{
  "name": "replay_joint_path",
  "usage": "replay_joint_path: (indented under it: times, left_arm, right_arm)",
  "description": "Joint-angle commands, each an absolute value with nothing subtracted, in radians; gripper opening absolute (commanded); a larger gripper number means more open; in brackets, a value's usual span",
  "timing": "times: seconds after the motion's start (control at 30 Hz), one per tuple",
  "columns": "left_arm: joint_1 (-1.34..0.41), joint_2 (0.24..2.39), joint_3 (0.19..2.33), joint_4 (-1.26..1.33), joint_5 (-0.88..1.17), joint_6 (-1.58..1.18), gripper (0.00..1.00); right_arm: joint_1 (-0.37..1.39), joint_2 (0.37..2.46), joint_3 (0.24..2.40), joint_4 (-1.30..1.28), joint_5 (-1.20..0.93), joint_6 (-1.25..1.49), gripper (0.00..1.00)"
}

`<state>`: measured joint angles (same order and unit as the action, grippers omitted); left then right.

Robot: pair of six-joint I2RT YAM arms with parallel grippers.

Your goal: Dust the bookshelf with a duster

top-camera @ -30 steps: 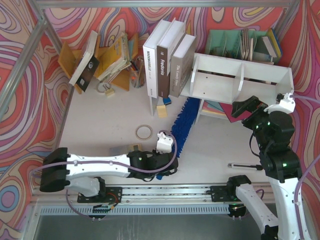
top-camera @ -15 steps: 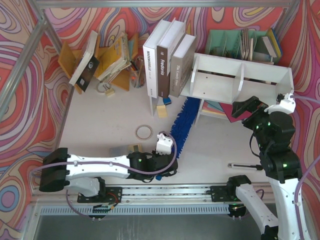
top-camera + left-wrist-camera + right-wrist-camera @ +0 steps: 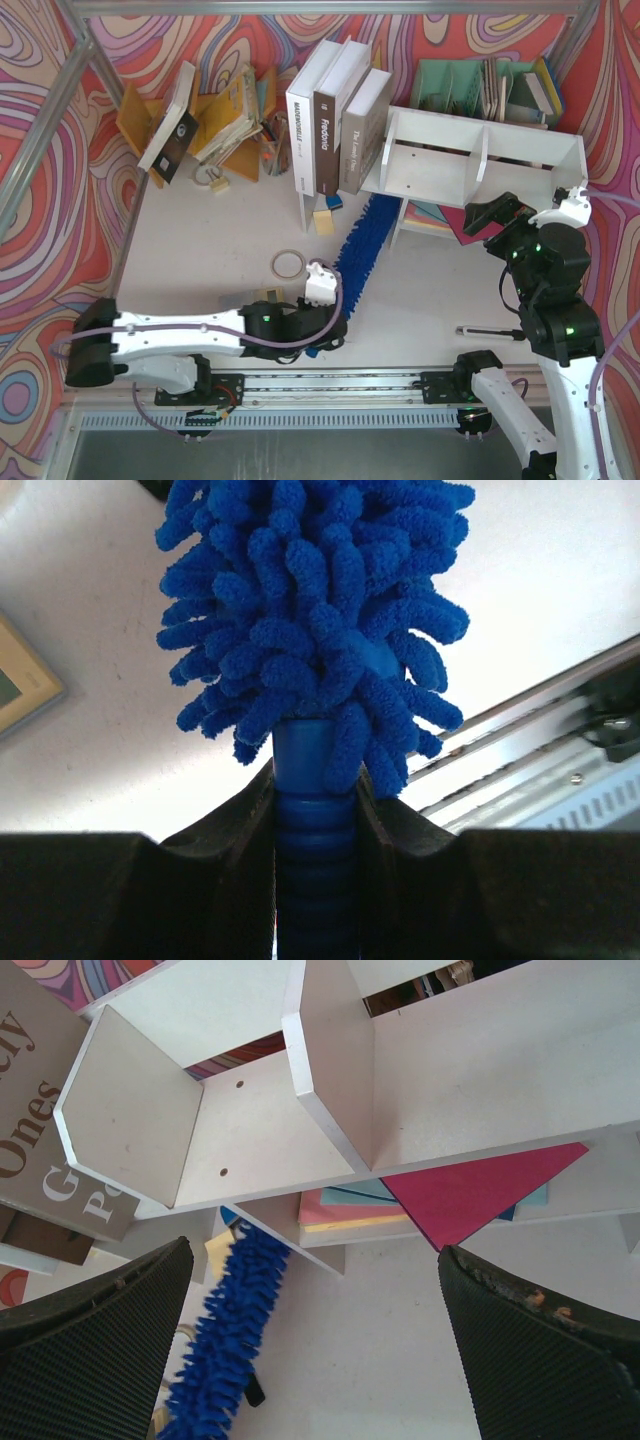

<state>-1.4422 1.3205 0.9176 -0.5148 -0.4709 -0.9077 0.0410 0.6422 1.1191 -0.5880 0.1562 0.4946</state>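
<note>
**Ana:** Two arms, two grippers. First the left gripper (image 3: 328,322): open or closed?

**Ben:** Closed. Squeezed tight on the slim blue handle (image 3: 315,880) of the duster (image 3: 315,630), right under the fluff. One black finger (image 3: 250,820) pressed on each side.

**Ana:** And the duster's place?

**Ben:** Down low over the white table (image 3: 200,240), stretched away from the left gripper toward the bookshelf (image 3: 470,165). Fluffy far tip tucked just under the shelf end nearest the three big standing books (image 3: 335,120), beside a white leg. Touching the table or not? Cannot tell.

**Ana:** Now the right gripper (image 3: 493,216)?

**Ben:** Wide open. Ridged black fingers (image 3: 90,1360) far apart, nothing between them. Held up in front of the bookshelf, not touching it, facing the divider (image 3: 335,1050) between the two compartments.

**Ana:** Anything under the shelf?

**Ben:** Yes, flat coloured sheets between the legs. On top, a pink-red sheet (image 3: 470,1195), poking out in a point over blue and yellow ones.

**Ana:** More stuff around?

**Ben:** Lots. Ring of tape (image 3: 289,264) on the table, just beside the white camera on the left wrist. Green file organiser (image 3: 450,85) behind the bookshelf, against the swirly wall. Yellow rack (image 3: 225,110) with leaning books at the far left corner. Thin black stick (image 3: 487,331) flat on the table, near the base of the right arm.
</note>
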Motion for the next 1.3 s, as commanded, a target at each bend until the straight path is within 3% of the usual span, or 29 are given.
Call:
replay_joint_path:
  times: [0.0, 0.17, 0.63, 0.87, 1.03, 1.27]
  left_arm:
    - [-1.449, 1.189, 0.921, -0.482, -0.559, -0.856, 0.0]
    - [-1.448, 1.164, 0.907, -0.52, -0.574, -0.869, 0.0]
    - [-1.422, 1.365, 0.881, -0.448, -0.452, -0.891, 0.0]
    - [-1.422, 1.245, 0.918, -0.534, -0.559, -0.876, 0.0]
    - [-1.422, 1.142, 0.894, -0.466, -0.517, -0.83, 0.0]
    - [-1.435, 1.243, 0.939, -0.433, -0.44, -0.813, 0.0]
  right_arm:
    - [0.043, 0.633, 1.13, -0.576, 0.162, 0.487, 0.99]
    - [0.043, 0.634, 1.128, -0.573, 0.16, 0.491, 0.99]
    - [0.043, 0.653, 1.15, -0.569, 0.153, 0.488, 0.99]
    - [0.043, 0.652, 1.154, -0.572, 0.156, 0.486, 0.99]
    - [0.043, 0.651, 1.146, -0.568, 0.156, 0.488, 0.99]
    - [0.042, 0.649, 1.141, -0.568, 0.158, 0.488, 0.99]
